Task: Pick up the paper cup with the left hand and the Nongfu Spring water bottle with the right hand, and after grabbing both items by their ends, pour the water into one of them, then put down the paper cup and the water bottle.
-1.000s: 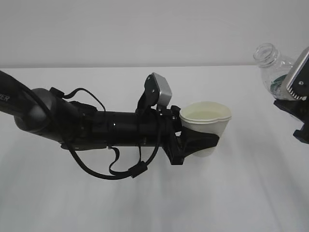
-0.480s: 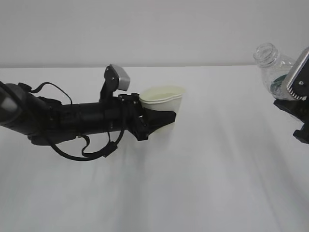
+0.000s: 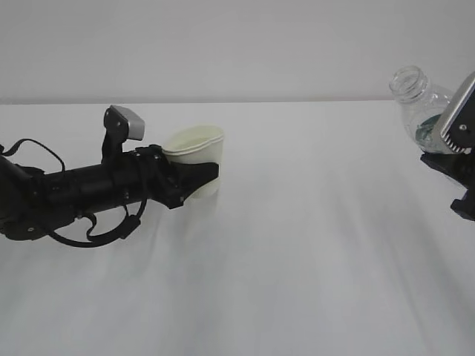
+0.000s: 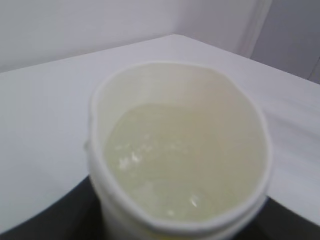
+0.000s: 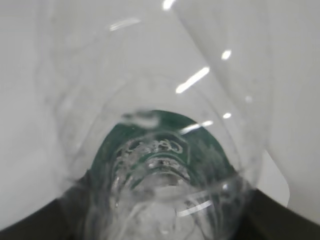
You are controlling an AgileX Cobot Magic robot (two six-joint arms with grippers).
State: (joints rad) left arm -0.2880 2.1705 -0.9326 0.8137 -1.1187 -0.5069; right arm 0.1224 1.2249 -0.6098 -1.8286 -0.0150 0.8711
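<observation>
Low over the white surface (image 3: pixel 297 245), the left hand (image 3: pixel 194 178) has its fingers (image 3: pixel 204 172) clamped round the paper cup (image 3: pixel 195 159), squeezing the rim out of round; the cup stays upright with pale liquid inside. Well apart from the cup, toward the far right edge, the right hand (image 3: pixel 453 174) grips the Nongfu Spring water bottle (image 3: pixel 419 100), raised, capless neck tilted toward the cup.

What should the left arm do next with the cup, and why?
Probably lower the small white paper cup the rest of the way and open the jaws. It holds water, the rim is squeezed out of round, and the clear plastic bottle is held well away on the right.
</observation>
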